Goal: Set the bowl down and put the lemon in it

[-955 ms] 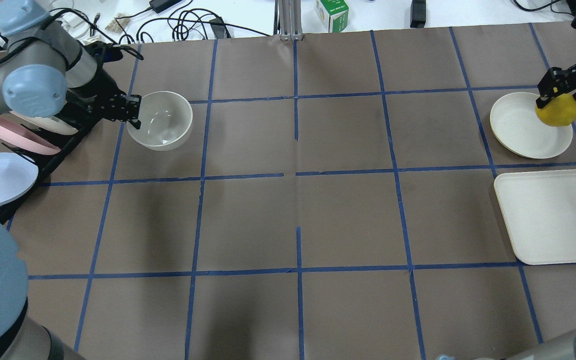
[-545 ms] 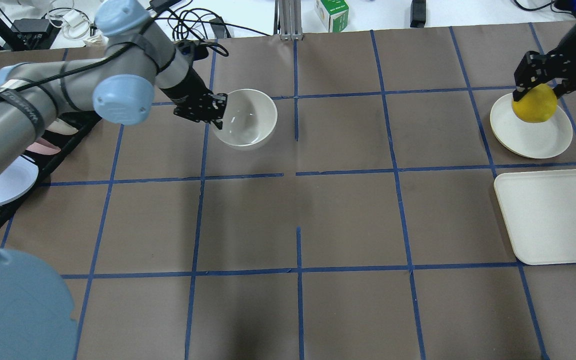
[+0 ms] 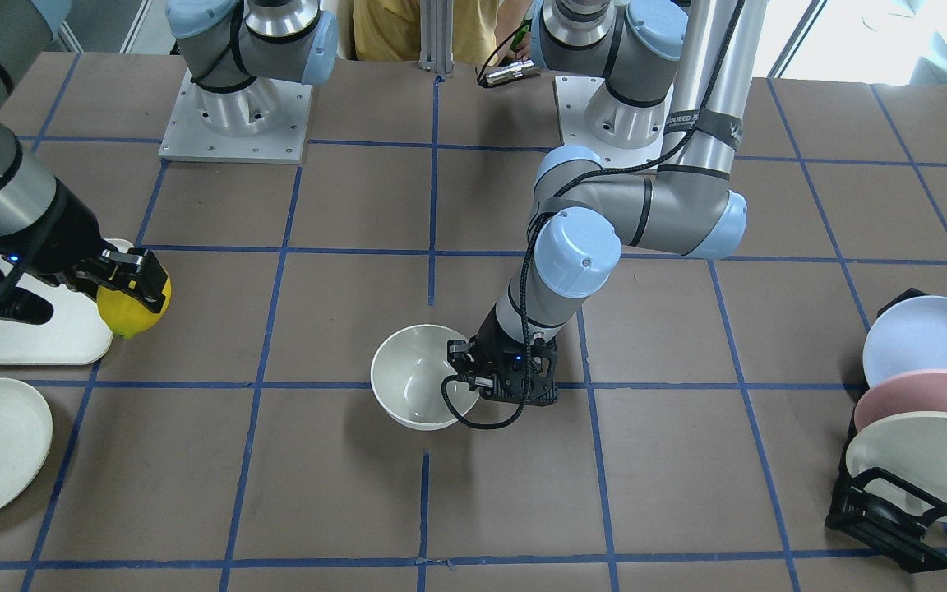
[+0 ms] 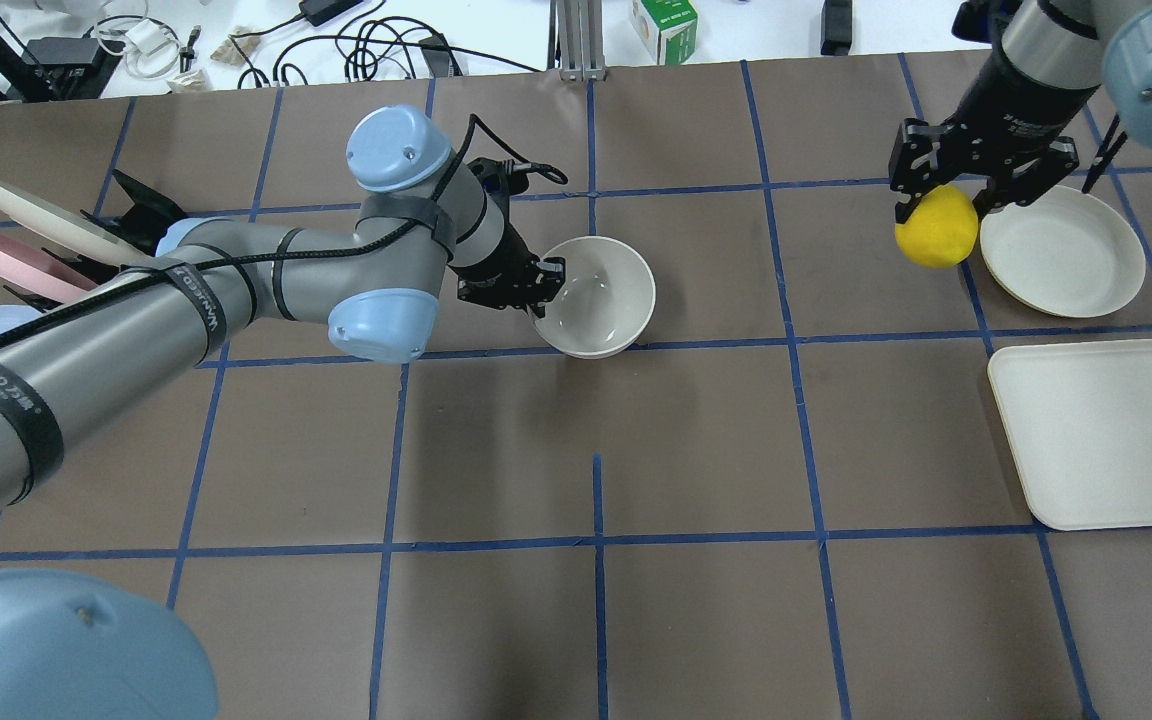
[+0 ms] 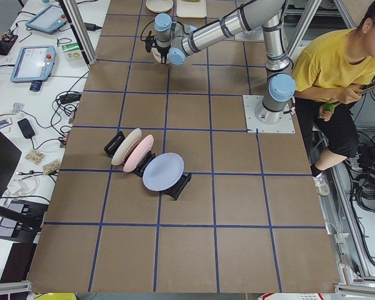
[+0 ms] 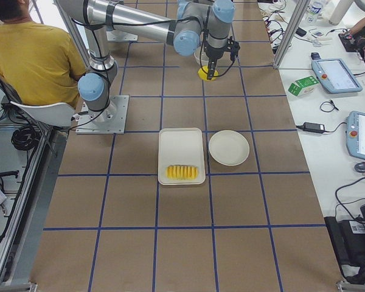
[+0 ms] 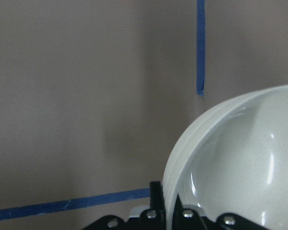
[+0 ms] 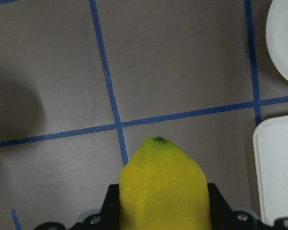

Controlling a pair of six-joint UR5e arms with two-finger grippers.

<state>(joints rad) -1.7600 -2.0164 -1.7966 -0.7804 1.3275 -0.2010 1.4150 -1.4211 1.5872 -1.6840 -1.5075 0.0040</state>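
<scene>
1. the small, deep, cream-white glossy bowl was beside the rack of blue, pink and cream plates a second ago. it is now near the middle of the brown, blue-taped table.
2. the left gripper is clenched on the bowl's near rim, one finger inside and one outside. i cannot tell whether the base touches the table yet.
3. the bright yellow oval lemon has come off the flat cream round plate. it hangs in the air just beside the plate's inner edge, grasped by the right gripper.
4. the bowl looks about where it should be set, so lowering and letting go is likely the step in hand.
5. the lemon is well apart from the bowl, so it has a long crossing to make, and the left gripper must clear the rim before the drop.
</scene>
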